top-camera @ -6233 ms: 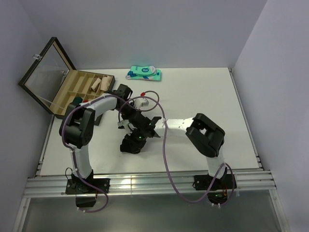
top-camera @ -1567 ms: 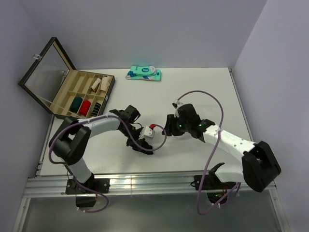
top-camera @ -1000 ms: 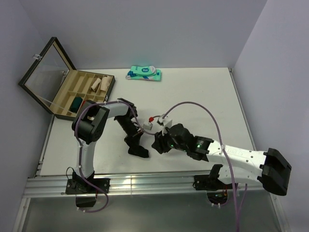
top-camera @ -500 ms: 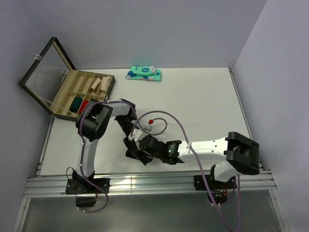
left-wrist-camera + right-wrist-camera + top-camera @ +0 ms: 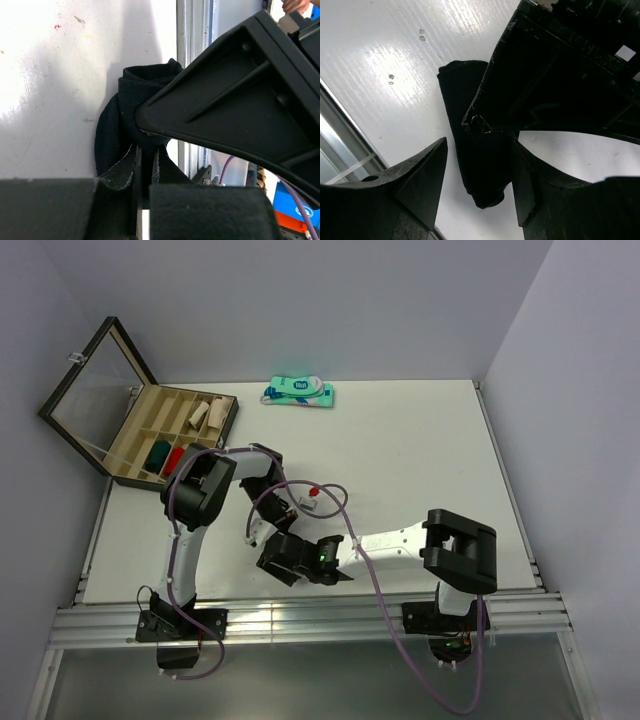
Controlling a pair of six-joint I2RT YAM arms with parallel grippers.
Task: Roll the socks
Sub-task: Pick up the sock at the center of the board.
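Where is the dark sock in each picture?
Top external: dark sock low in the middle, near the table's front edge.
Left wrist: centre, a dark bunch on the white table.
Right wrist: centre, running top to bottom.
Shared landmark: the metal rail beside the sock.

socks (image 5: 462, 95): matt blk knit cloth | table (image 5: 380, 55): glossy, fine-ribbed, plastic-like, few specks

We see the socks (image 5: 462, 100) as a plain black bundle on the white bench (image 5: 420, 440). The package (image 5: 298, 392) is teal and white. The box (image 5: 168, 400) is tan inside, dark-framed, with a red roll (image 5: 176, 457) and a teal roll (image 5: 156, 454).
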